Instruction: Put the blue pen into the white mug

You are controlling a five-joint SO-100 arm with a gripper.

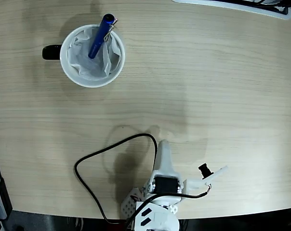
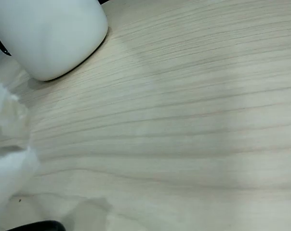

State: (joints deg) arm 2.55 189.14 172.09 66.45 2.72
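Pale wood-grain laminate covers the counter [image 1: 208,82], where the white mug [image 1: 68,65] stands upright near the upper left of the fixed view, its black handle [image 1: 51,52] pointing left. The blue pen [image 1: 98,39] rests inside it, tilted, its lower end down in the crumpled white paper [image 1: 85,60] lining the mug and its capped end with the silver clip leaning over the upper rim. The white arm [image 1: 164,166] sits folded at the bottom edge, well apart from the mug, with a black cable [image 1: 95,156] looping beside it on the counter. Its claw [image 1: 163,148] holds nothing; whether the fingers are spread or together cannot be told. In the wrist view the mug's outer wall [image 2: 49,33] fills the upper left corner above bare wood.
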